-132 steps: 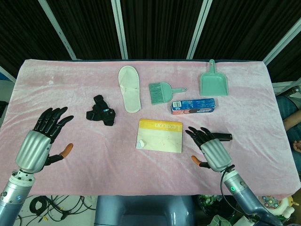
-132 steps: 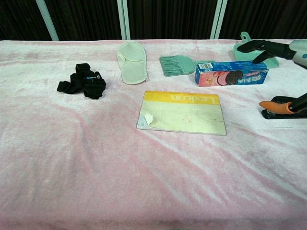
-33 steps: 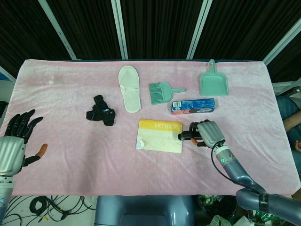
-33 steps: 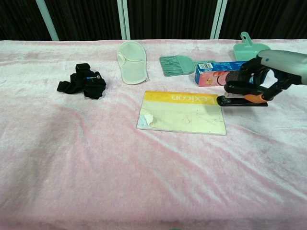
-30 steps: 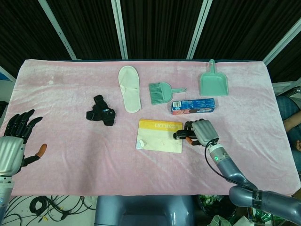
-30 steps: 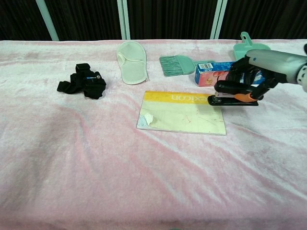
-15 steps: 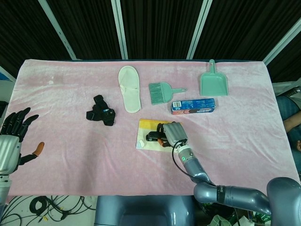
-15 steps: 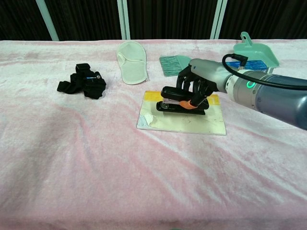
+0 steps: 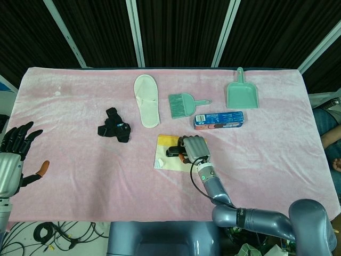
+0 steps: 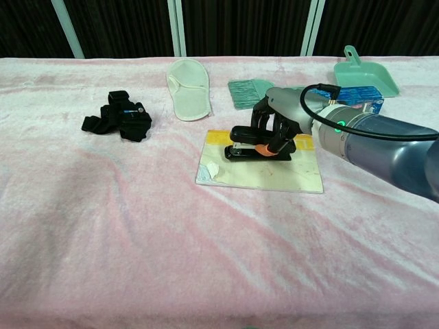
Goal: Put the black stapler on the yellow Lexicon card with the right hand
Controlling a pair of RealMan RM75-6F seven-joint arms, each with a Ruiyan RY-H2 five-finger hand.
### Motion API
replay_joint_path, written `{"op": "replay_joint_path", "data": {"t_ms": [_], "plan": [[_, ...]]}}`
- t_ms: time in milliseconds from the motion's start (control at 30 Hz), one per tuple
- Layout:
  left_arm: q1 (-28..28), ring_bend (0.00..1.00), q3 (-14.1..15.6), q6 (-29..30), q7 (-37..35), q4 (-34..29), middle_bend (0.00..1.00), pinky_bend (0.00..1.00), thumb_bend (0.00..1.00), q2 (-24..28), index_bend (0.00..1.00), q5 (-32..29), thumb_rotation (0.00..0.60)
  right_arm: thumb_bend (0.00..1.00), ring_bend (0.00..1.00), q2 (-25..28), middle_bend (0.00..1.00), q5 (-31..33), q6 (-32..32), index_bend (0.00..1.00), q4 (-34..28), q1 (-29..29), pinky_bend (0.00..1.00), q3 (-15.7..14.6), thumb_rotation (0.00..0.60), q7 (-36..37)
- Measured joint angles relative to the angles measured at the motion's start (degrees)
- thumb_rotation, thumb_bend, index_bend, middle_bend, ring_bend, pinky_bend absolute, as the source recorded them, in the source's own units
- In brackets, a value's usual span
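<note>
My right hand [image 9: 194,148] [image 10: 278,129] grips the black stapler [image 10: 250,147] [image 9: 173,152] and holds it over the yellow Lexicon card [image 10: 264,173] [image 9: 166,160], near the card's yellow strip. The stapler lies level, its nose pointing left; whether its base touches the card I cannot tell. My arm covers much of the card in the head view. My left hand [image 9: 11,158] hovers open at the table's left edge, fingers spread, holding nothing.
A black strap bundle [image 9: 114,129] lies left of the card. Behind it are a white slipper [image 9: 146,100], a green brush [image 9: 184,103], a blue cookie box [image 9: 219,120] and a green dustpan [image 9: 242,93]. Pink cloth [image 10: 137,240] covers the table.
My right hand carried the stapler leftward from the table's right side over the card, and in the last half second shifted it slightly toward the card's yellow strip. The left hand drew back left.
</note>
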Motion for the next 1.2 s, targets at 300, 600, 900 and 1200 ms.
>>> {"op": "replay_joint_path", "data": {"t_ms": [300, 600, 900, 1200], "plan": [[-0.02, 0.00, -0.09, -0.09, 0.02, 0.00, 0.02, 0.04, 0.32, 0.23, 0.15, 0.03, 0.600, 0.19, 0.14, -0.33, 0.05, 1.74, 0.74, 0.13, 0.03, -0.01, 0.17, -0.14, 0.600, -0.80], [0.15, 0.00, 0.27, -0.57, 0.94, -0.01, 0.02, 0.03, 0.32, 0.80, 0.15, -0.26, 0.600, 0.17, 0.12, 7.45, 0.04, 0.26, 4.76, 0.10, -8.76, -2.93, 0.14, 0.71, 0.600, 0.12], [0.46, 0.00, 0.29, -0.36, 2.53, -1.16, 0.02, 0.03, 0.32, 1.00, 0.15, -0.94, 0.600, 0.17, 0.11, 27.41, 0.04, -9.89, 11.44, 0.10, -21.21, -12.77, 0.10, -3.76, 0.600, 2.74], [1.41, 0.00, 1.25, -0.20, 4.56, -1.20, 0.02, 0.03, 0.32, 1.01, 0.15, -1.50, 0.600, 0.17, 0.11, 35.43, 0.04, -30.07, 20.68, 0.10, -19.73, -24.79, 0.10, -12.52, 0.600, 13.98]]}}
